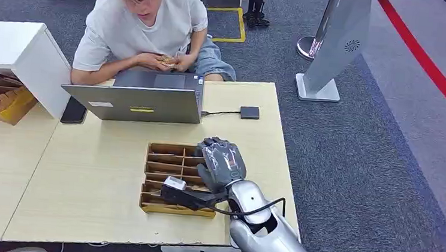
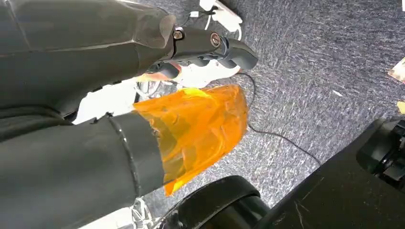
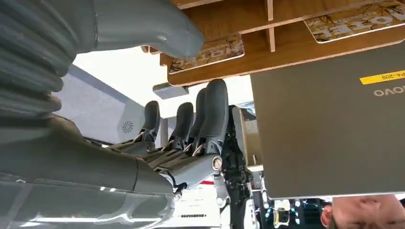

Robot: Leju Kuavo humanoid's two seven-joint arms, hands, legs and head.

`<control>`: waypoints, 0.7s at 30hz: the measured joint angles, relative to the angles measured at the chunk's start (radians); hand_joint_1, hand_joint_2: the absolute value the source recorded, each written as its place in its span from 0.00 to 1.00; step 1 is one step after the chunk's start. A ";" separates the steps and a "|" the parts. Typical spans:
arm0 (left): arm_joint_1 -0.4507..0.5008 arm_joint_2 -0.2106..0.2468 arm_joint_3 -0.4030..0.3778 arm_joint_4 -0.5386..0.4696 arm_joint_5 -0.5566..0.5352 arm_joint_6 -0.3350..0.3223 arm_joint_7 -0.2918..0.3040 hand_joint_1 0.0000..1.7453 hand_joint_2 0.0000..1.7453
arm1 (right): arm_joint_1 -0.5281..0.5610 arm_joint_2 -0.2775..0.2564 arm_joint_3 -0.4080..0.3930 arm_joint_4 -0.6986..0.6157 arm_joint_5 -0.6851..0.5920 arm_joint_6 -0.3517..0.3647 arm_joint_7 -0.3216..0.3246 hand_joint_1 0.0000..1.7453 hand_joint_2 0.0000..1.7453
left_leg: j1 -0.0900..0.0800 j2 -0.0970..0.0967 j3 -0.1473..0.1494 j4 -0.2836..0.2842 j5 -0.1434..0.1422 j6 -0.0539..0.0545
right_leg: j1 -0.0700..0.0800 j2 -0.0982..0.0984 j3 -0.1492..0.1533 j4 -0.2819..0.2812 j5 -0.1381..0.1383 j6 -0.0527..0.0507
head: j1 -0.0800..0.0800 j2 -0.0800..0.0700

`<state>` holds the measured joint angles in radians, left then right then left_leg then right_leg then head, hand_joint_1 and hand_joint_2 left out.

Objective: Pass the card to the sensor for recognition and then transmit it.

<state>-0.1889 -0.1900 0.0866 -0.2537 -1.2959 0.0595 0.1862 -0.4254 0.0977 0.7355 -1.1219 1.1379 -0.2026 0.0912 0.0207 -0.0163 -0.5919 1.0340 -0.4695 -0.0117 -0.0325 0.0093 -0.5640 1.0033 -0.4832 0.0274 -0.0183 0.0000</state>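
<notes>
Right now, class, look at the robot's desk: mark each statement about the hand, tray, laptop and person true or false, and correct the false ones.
1. The right hand is over the card tray. True.
2. The right hand holds a card. False: its fingers are spread with nothing in them; cards lie in the tray.
3. The laptop is closed flat. False: it stands open, its lid towards the robot.
4. A person sits behind the laptop. True.
5. The small grey box is cabled to the laptop. True.
6. The phone lies in the tray. False: it lies on the table, beside the laptop.
</notes>
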 joint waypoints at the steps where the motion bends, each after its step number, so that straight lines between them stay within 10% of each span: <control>1: 0.000 0.000 0.000 0.000 0.000 0.000 0.000 0.00 0.00 | 0.000 0.000 0.000 0.000 0.000 0.000 0.000 0.50 1.00 | 0.000 0.000 0.000 0.000 0.000 0.000 | 0.000 0.000 0.000 0.000 0.000 0.000 | 0.000 0.000; 21: 0.000 -0.002 -0.002 0.000 0.000 0.000 0.000 0.00 0.00 | -0.006 0.003 0.000 0.010 0.000 0.003 0.000 0.39 1.00 | 0.000 0.000 0.000 0.000 0.000 0.000 | 0.000 0.000 0.000 0.000 0.000 0.000 | 0.000 0.000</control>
<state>-0.1891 -0.1923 0.0851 -0.2537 -1.2959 0.0595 0.1862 -0.4314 0.1003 0.7355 -1.1120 1.1379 -0.1995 0.0912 0.0207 -0.0163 -0.5920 1.0341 -0.4694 -0.0117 -0.0325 0.0093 -0.5640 1.0034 -0.4832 0.0274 -0.0183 0.0000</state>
